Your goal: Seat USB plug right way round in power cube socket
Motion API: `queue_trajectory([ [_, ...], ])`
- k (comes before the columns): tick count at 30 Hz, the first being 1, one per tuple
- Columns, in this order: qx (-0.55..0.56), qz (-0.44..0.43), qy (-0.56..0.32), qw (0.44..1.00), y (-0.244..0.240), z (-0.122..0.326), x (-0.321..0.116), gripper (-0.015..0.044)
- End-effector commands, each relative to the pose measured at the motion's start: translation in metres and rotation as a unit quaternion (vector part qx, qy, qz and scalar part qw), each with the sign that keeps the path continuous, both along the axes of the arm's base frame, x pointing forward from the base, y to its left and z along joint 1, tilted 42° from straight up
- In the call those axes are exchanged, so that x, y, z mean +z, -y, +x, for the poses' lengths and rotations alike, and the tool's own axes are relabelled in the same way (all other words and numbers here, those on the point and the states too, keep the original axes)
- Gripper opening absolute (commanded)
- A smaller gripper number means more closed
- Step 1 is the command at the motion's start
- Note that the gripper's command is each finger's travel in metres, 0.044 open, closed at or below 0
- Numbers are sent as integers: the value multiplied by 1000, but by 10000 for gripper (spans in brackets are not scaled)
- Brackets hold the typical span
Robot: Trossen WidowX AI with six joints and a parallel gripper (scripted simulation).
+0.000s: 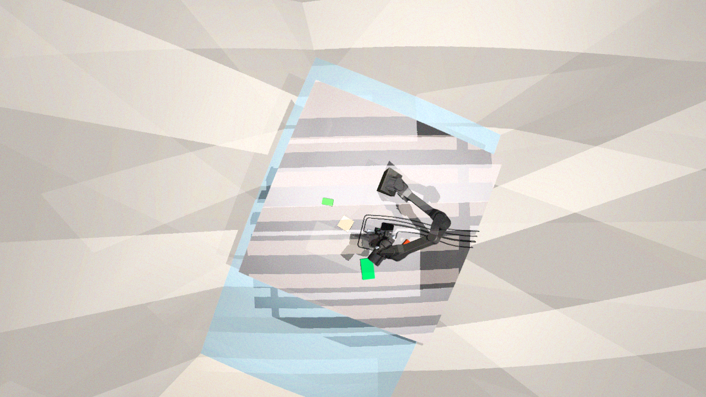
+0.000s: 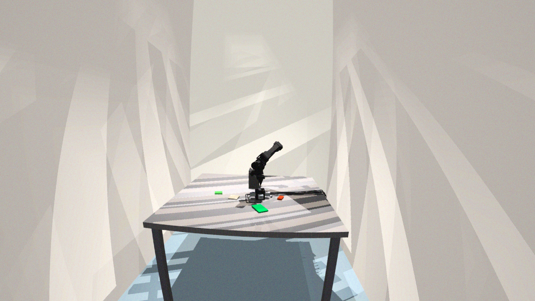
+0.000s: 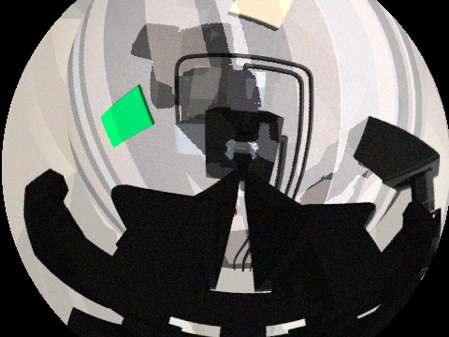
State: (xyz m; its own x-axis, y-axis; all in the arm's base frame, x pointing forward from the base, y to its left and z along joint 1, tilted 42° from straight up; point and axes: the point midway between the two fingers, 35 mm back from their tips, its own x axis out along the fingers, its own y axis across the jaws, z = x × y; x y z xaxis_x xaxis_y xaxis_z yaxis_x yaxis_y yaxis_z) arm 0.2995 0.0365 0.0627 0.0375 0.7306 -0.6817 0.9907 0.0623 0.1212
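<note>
The plug [image 3: 241, 161] sits between your claw's nearly closed tips [image 3: 241, 172], gripped over the dark power cube [image 3: 217, 156] [image 2: 260, 193], its seating too hidden to tell, with black cables [image 1: 364, 229] [image 2: 295, 193] [image 3: 306, 103] looping around and a green block [image 1: 367, 269] [image 2: 260, 207] [image 3: 127, 117] nearby.
</note>
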Motion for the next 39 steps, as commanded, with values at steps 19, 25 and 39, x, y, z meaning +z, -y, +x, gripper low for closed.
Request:
queue_trajectory([
  [19, -2, 3, -1, 1000, -3, 0, -2, 0],
  [25, -2, 3, -1, 1000, -3, 0, -2, 0],
  [39, -2, 3, -1, 1000, -4, 0, -4, 0],
])
